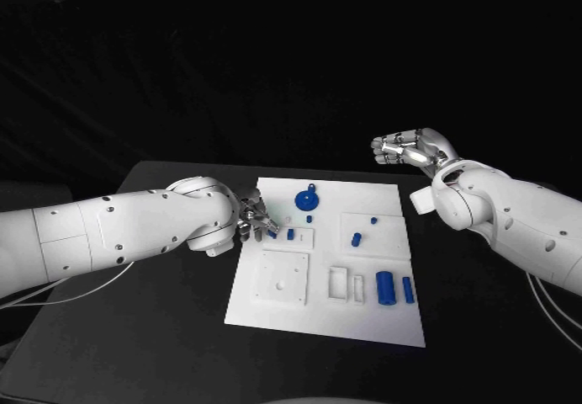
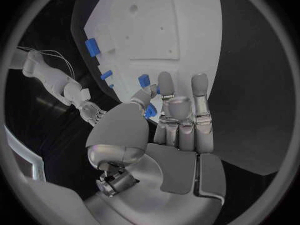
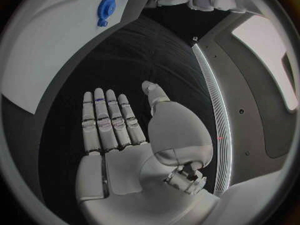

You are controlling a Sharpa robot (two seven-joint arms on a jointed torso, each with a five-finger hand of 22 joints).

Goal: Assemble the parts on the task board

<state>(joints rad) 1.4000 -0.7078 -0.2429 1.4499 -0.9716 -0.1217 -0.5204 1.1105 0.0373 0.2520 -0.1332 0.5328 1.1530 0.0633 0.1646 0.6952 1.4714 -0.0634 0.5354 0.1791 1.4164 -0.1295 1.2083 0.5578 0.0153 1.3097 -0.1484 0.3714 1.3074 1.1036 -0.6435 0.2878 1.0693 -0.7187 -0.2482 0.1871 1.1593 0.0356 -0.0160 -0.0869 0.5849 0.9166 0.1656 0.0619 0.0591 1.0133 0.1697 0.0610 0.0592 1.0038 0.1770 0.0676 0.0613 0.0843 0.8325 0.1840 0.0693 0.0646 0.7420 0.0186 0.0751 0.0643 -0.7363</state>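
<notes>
Left hand (image 1: 252, 220) at board (image 1: 364, 324) edge, seems pinching blue part (image 2: 150, 111); I'd seat slowly. Right hand (image 1: 410, 149) open, raised.

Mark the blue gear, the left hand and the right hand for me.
blue gear (image 1: 308, 200): head view, disc centre.
left hand (image 1: 255, 217): head view, middle of hand.
right hand (image 3: 134, 140): right wrist view, palm.

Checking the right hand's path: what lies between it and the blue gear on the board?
In the head view, only bare black table and bare white board lie between the right robot hand and the blue gear.
</notes>
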